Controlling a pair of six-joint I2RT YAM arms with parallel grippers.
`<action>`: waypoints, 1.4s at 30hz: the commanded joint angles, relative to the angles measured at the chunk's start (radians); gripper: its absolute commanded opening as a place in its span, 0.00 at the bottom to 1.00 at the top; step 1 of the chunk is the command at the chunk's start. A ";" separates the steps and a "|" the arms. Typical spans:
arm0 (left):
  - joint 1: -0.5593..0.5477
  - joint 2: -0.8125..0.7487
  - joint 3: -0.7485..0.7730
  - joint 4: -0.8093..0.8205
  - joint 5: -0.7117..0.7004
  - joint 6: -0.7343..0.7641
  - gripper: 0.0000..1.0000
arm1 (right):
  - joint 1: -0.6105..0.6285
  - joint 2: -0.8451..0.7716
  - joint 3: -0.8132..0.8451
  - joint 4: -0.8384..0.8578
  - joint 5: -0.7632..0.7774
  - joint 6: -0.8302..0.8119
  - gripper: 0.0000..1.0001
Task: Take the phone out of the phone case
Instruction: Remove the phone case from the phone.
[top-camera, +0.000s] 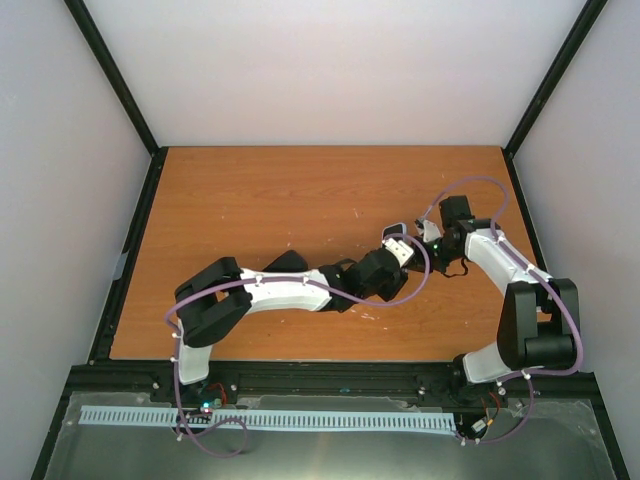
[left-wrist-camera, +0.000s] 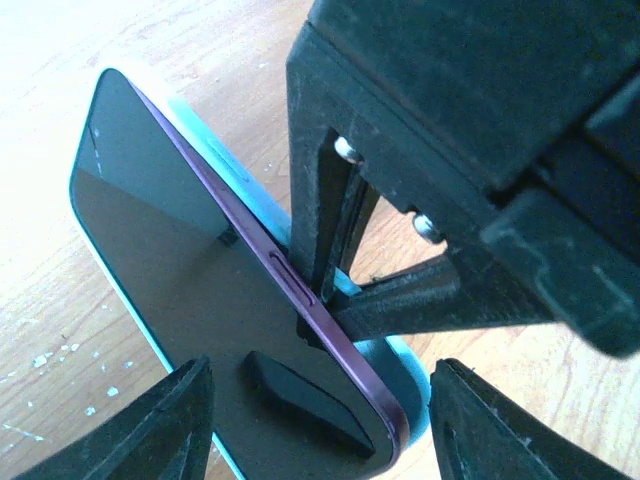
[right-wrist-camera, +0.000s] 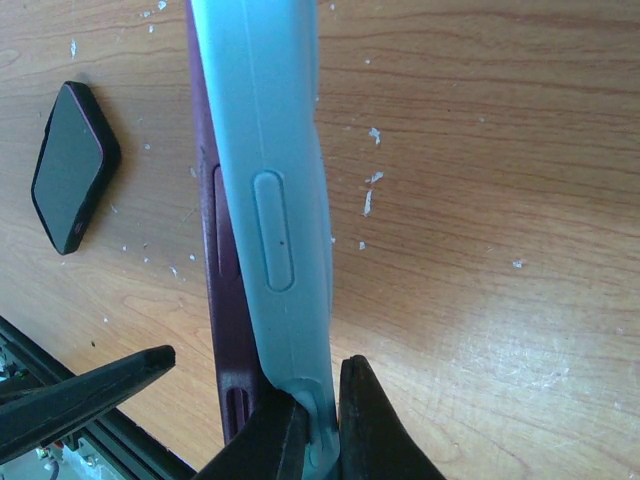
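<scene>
Top view: phone case (top-camera: 397, 230) is a mere sliver between the wrists; we cannot make out the phone there. Right wrist: the case's upper end runs off frame, its lower end buried in the right gripper (right-wrist-camera: 318, 430). Left wrist: phone (left-wrist-camera: 190, 260) bottom corner cropped; left gripper (left-wrist-camera: 320, 420) contact unclear to us.

The dark glass-fronted phone (left-wrist-camera: 170, 270) has a glossy, mirror-like screen and a purple frame with a satin metallic sheen. The pale blue plastic phone case (right-wrist-camera: 275, 150) looks smooth and matt. The orange-brown wood-grain worktop (top-camera: 280, 190) is smooth, faintly shiny, flecked white.
</scene>
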 joint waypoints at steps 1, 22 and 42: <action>-0.020 0.021 0.048 -0.012 -0.075 0.029 0.60 | -0.012 -0.030 -0.006 0.020 -0.040 -0.008 0.03; -0.075 0.066 0.024 0.040 -0.230 0.063 0.61 | -0.036 -0.028 -0.019 0.029 -0.068 0.000 0.03; -0.113 0.143 -0.011 0.150 -0.439 0.236 0.54 | -0.055 -0.048 -0.047 0.057 -0.178 0.024 0.03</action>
